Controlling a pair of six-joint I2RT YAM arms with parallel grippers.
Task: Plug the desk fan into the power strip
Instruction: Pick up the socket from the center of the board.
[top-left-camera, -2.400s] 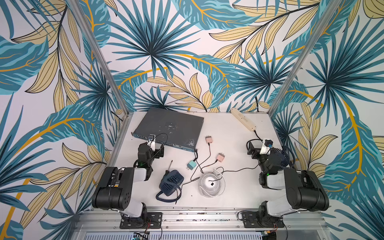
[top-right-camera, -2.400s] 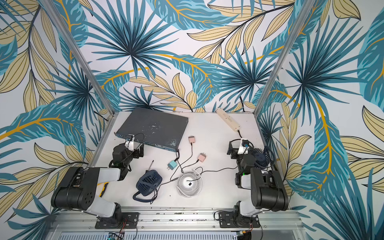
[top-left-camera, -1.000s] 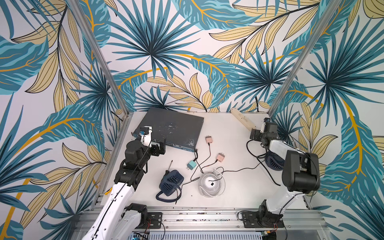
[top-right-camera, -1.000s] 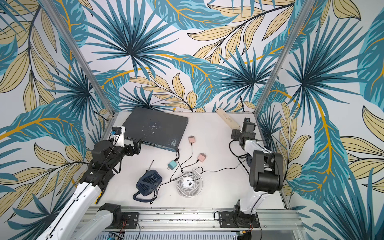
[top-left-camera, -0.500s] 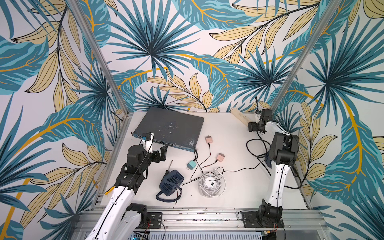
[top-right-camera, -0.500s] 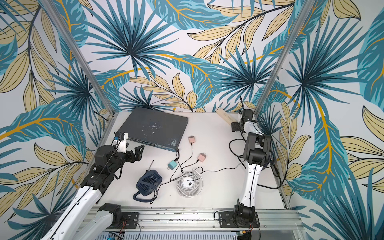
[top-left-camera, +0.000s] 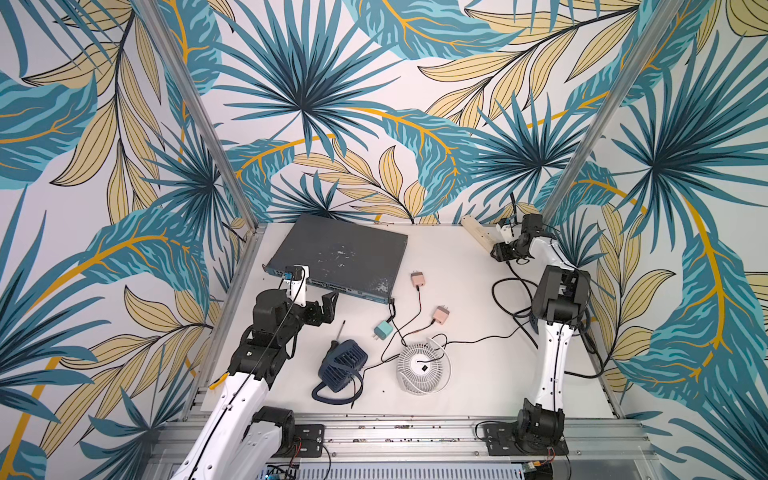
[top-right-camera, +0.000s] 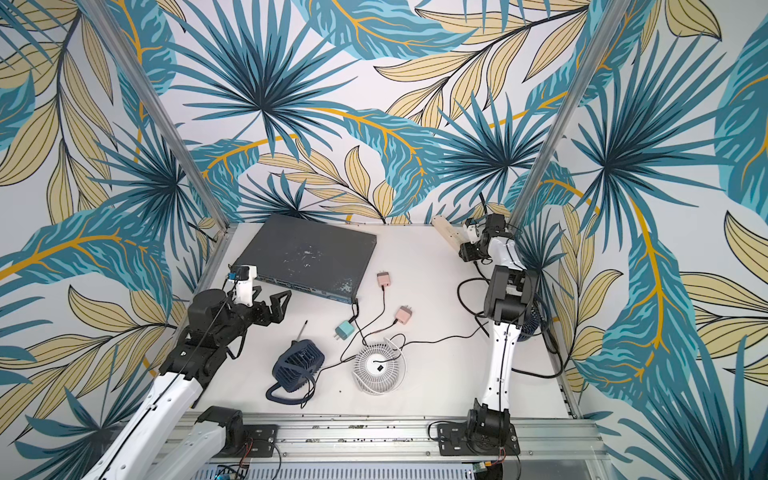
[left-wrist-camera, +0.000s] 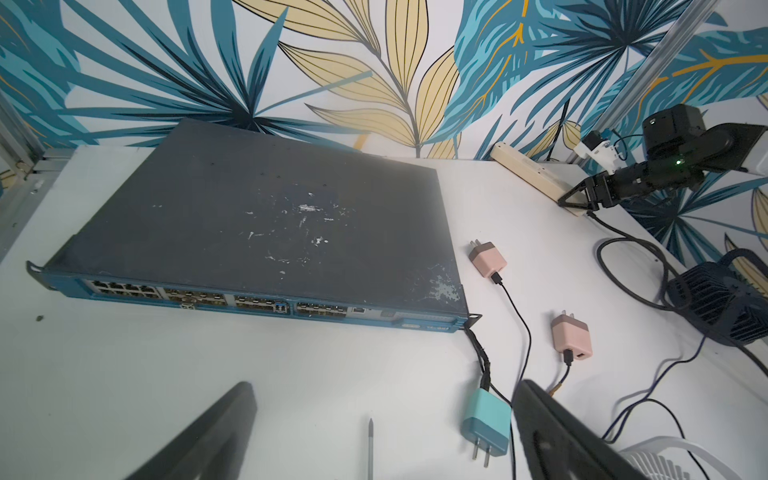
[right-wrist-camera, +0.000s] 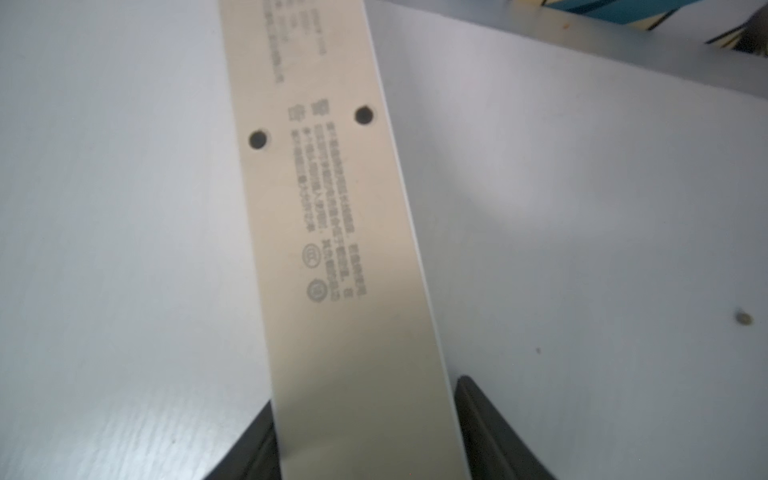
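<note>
Leaf-patterned walls enclose a white worktop. At its far right corner lies the power strip, plain back uppermost, so the socket face is hidden. In the right wrist view the strip runs out of frame at both ends and its print is too blurred to read. Right tool is clamped across the strip's near end, a finger against each long edge. Whether that end rests on the worktop cannot be told, and in both top views the tool covers the cord junction. Left tool hovers, jaws wide apart and empty, before the dark network switch; the frame edge cuts off its fingers in the left wrist view. White fan and navy fan lie at the worktop's front. A third dark fan is largely hidden behind the right arm in both top views. Cables from two pink plugs and a teal plug cross, so which plug serves which fan cannot be traced.
</note>
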